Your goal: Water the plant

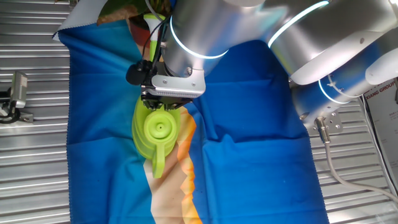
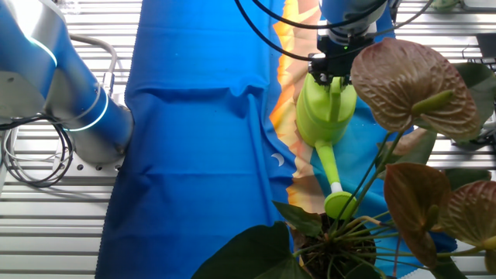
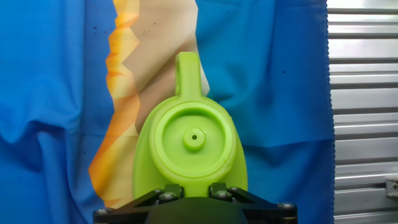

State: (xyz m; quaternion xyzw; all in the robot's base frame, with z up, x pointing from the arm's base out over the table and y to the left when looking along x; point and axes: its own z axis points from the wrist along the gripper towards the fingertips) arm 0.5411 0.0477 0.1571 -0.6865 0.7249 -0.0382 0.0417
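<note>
The lime-green watering can (image 1: 158, 130) lies on the blue cloth, seen from above in the hand view (image 3: 193, 149). In the other fixed view the can (image 2: 325, 116) points its spout (image 2: 339, 203) at the plant (image 2: 341, 240), a clump of green and reddish-brown leaves in the near foreground. The spout's end is close to the plant's base. In one fixed view only a few leaves of the plant (image 1: 118, 11) show at the top, behind the arm. My gripper (image 3: 191, 190) sits at the can's handle end, its fingers closed on it (image 1: 163, 102) (image 2: 332, 77).
A blue cloth (image 1: 249, 124) with an orange and beige strip covers the ribbed metal table (image 1: 31, 162). A metal clamp (image 1: 15, 93) stands at the left edge. The arm's base (image 2: 70, 85) and its cables are right of the cloth.
</note>
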